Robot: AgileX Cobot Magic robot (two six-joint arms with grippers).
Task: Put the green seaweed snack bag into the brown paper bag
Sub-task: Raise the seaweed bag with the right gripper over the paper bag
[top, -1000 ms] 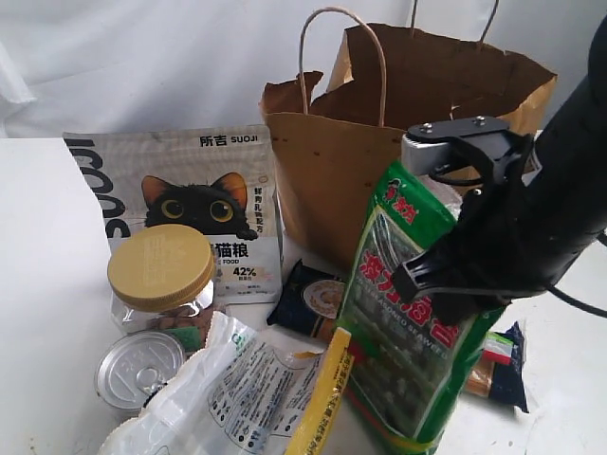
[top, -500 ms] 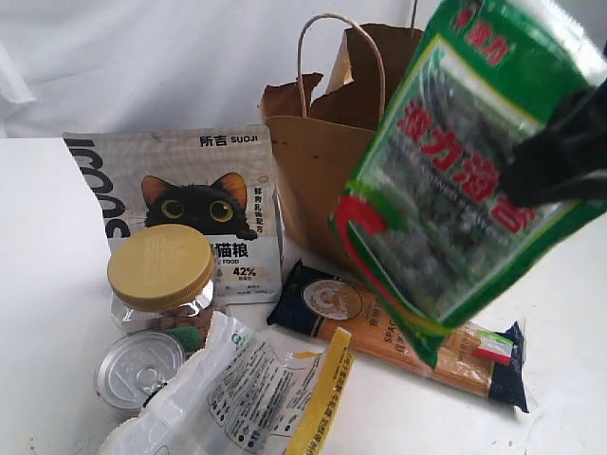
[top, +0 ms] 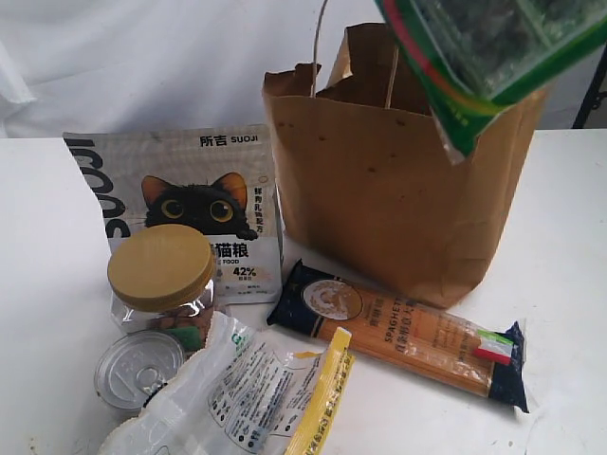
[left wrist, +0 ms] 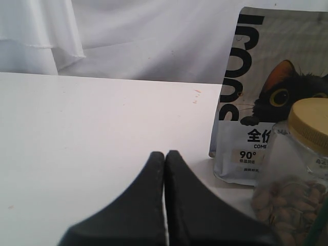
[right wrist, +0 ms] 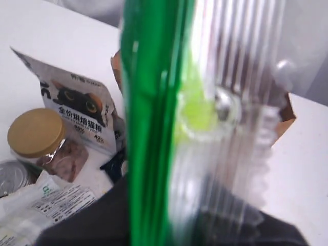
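Green seaweed snack bag (top: pixel 484 47): large flat glossy plastic packet, green with a red arc and a dark seaweed panel. Location: aloft, its low corner hanging in front of the upper front panel of the brown paper bag (top: pixel 379 190), not yet inside; the upper part runs out of the exterior view. Handling, as judged: light, thin and pliant, likely to flop and swing from one held point; the slick film could slide between smooth pads, and the dry sheets within are probably brittle, so a firm but not crushing pinch suits. Best hold, as judged: the flat sealed margin, clear of the filled middle, letting the packet hang edge-down to slip through the opening. Right gripper (right wrist: pixel 174 225): seen only as a dark blurred mass around the packet, which passes edge-on between its fingers and fills the wrist view; fingers judged to be clamped on the green seaweed snack bag, their spread hidden by the film. The paper bag lies beyond and below these fingers. Left gripper (left wrist: pixel 164 169): fingers pressed together tip to tip, nothing between them, hovering over the bare white table (left wrist: pixel 77 154); cat-food bag (left wrist: pixel 266 102) and lidded jar (left wrist: pixel 302 169) stand ahead of the fingertips, apart from them.
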